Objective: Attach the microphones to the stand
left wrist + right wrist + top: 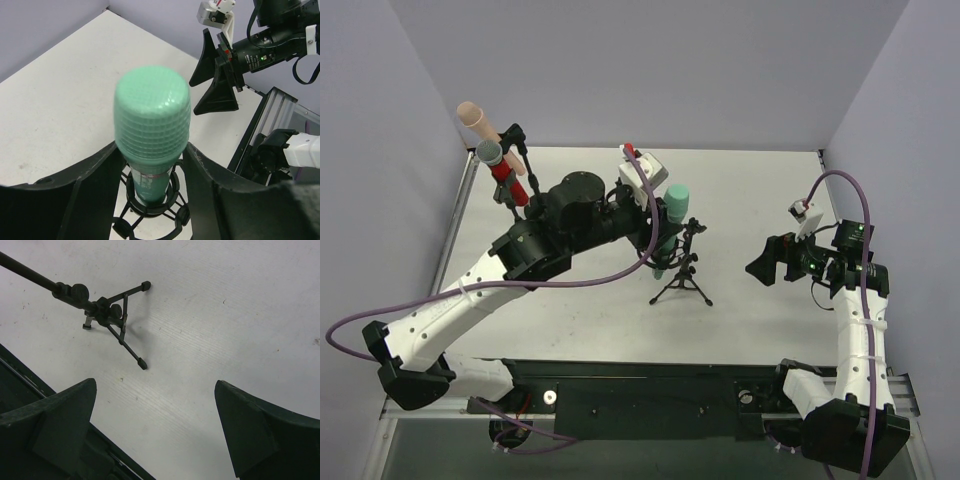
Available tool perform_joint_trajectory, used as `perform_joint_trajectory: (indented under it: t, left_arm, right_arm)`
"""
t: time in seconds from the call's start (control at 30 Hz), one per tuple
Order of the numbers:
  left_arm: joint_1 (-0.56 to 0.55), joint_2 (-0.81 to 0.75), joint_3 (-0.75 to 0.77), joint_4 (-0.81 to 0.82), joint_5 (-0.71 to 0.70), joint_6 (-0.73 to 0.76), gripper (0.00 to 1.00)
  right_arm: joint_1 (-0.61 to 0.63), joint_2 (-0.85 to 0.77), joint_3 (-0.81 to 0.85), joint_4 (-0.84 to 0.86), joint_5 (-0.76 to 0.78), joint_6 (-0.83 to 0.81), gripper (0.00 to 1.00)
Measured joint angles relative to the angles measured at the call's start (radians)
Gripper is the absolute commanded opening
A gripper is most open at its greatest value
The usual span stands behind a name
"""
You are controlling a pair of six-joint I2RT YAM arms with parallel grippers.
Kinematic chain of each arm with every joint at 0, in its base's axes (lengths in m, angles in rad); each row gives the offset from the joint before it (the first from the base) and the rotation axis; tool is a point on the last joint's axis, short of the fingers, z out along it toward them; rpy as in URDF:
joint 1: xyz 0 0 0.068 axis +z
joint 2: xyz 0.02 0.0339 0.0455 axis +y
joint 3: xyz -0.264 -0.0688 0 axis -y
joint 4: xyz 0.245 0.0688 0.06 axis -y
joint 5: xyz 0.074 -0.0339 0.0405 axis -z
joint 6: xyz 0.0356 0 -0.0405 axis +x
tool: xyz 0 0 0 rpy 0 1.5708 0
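Note:
The teal-green microphone (676,205) stands upright with its lower end in the black clip ring (150,202) of the small tripod stand (681,287) at the table's middle. My left gripper (660,238) is opening around it, and in the left wrist view the fingers (75,200) are on both sides just under the mesh head (152,117). The peach-pink microphone (474,119) and the red microphone with a grey mesh head (498,165) sit tilted in a second stand (520,150) at the back left. My right gripper (762,268) is open and empty above the table, right of the tripod.
The tripod's legs (122,332) show in the right wrist view beyond the open right gripper (155,390). The right gripper (215,80) also shows in the left wrist view at the far right. A black rail (650,385) runs along the near edge. Grey walls enclose the table.

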Motion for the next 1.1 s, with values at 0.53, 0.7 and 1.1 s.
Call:
perform_joint_trajectory:
  t: [0.53,0.7,1.1]
  left_arm:
    - [0.014,-0.191,-0.186,0.097,-0.015,0.008,0.89]
    - [0.093,-0.335,-0.383,0.176,-0.016,-0.012,0.89]
    - [0.216,-0.748,-1.075,0.451,-0.004,-0.154,0.91]
  right_arm:
    - [0.000,0.000,-0.001,0.001,0.002,-0.005,1.00]
    - [0.000,0.001,-0.011,0.010,0.004,-0.008,1.00]
    - [0.002,0.027,-0.051,0.055,-0.009,-0.014,1.00]
